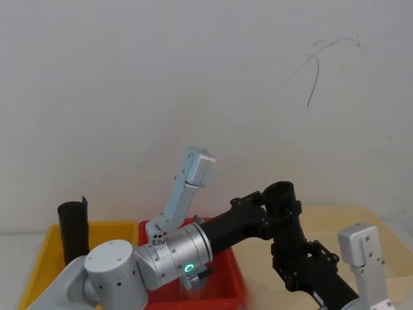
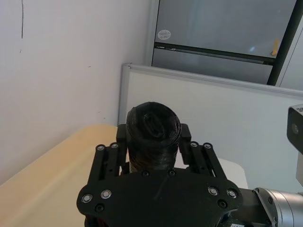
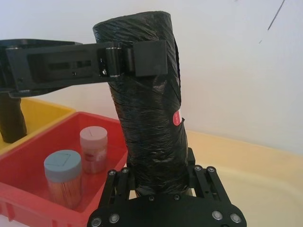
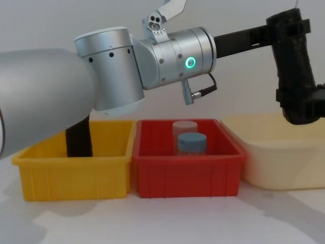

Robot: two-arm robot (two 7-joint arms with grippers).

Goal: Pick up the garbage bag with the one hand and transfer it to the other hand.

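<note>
Garbage bag (image 4: 293,66), left gripper (image 4: 288,26) clasping top, right gripper (image 4: 303,104) clasping bottom

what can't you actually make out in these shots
- Lower end of the garbage bag: right wrist view, behind the right gripper.
- Any print on its red sticker: too small, same view.
- The slim black roll: chest view, top behind the left arm, base behind the yellow bin wall.
- Bases of the jars: chest view, behind the red bin wall.
</note>
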